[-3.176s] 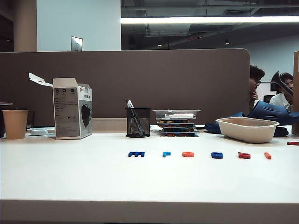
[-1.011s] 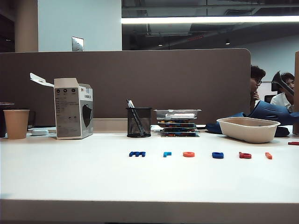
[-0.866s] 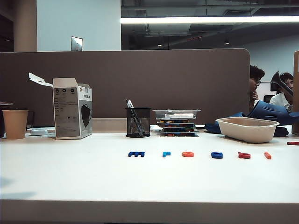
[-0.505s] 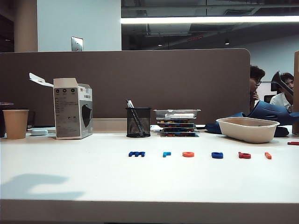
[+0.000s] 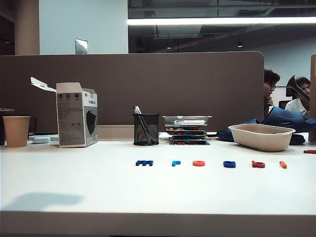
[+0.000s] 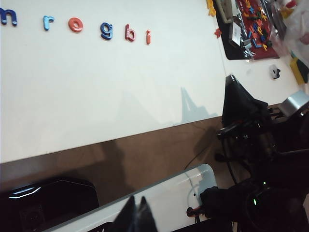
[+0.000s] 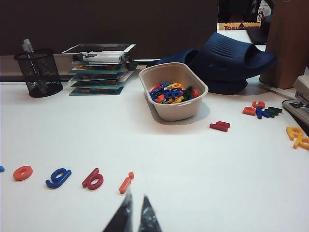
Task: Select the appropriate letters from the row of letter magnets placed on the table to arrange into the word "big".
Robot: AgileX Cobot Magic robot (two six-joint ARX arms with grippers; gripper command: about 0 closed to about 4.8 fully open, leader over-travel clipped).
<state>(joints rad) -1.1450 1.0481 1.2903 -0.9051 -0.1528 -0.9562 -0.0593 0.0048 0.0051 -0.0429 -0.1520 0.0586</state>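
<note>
In the exterior view we see no arm and no gripper at all; only a soft grey shadow lies on the near left part of the table point(image 5: 98, 187). The left gripper point(image 6: 136, 212) shows only as two dark fingertips at the edge of the left wrist view, pressed together with nothing between them, above the table's near edge and a dark floor, well apart from the letters. The right gripper point(image 7: 134, 212) is also cut off: we see only two dark tips, almost together and holding nothing, well above the table and well short of the orange "i" point(image 7: 125, 182).

The row of letter magnets point(image 5: 210, 163) counts six pieces in the exterior view: two dark blue, one light blue, two orange and one red. In the left wrist view the dark blue "m" point(image 6: 8, 17) is cut by the picture's edge. The red "b" point(image 7: 92, 179), the orange "i" and the dark blue "g" point(image 7: 58, 178) lie side by side at one end of the row, each apart from the next. Beside the "g" is the orange "o" point(image 7: 22, 172).

Behind the row stands one beige bowl point(image 7: 166, 112) with many mixed letters, too small to count. One mesh pen cup point(image 5: 146, 129), one paper cup point(image 5: 16, 131) and one open white box point(image 5: 75, 114) stand farther back.
</note>
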